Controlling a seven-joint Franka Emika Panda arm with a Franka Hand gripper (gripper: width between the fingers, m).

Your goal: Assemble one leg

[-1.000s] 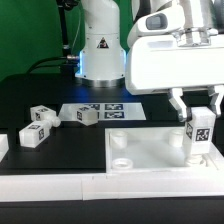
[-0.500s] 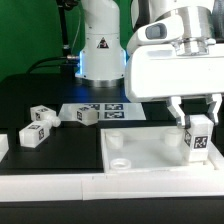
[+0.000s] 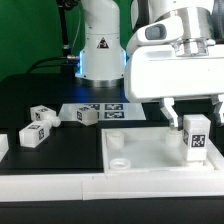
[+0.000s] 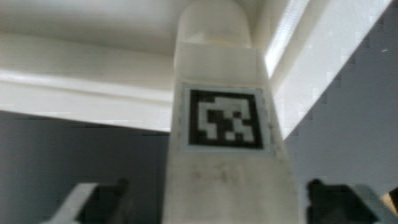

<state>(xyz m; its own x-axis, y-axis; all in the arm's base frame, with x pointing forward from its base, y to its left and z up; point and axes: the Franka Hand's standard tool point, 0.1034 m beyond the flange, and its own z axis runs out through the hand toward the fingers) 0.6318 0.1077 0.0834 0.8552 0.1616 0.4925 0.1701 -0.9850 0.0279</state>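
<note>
White and upright, the leg (image 3: pixel 196 138) stands on the panel (image 3: pixel 140 150) at its corner toward the exterior view's right, apparently seated in a socket there. The gripper (image 3: pixel 195 118) hangs just above that corner with its jaws spread, one finger on each side of the leg's top, and neither seems to touch it in either view. I judge the insertion step to be done or nearly so, and the next move calls for turning the open gripper around the leg and gripping it again to screw it in, though I cannot tell whether the leg is fully fastened.
</note>
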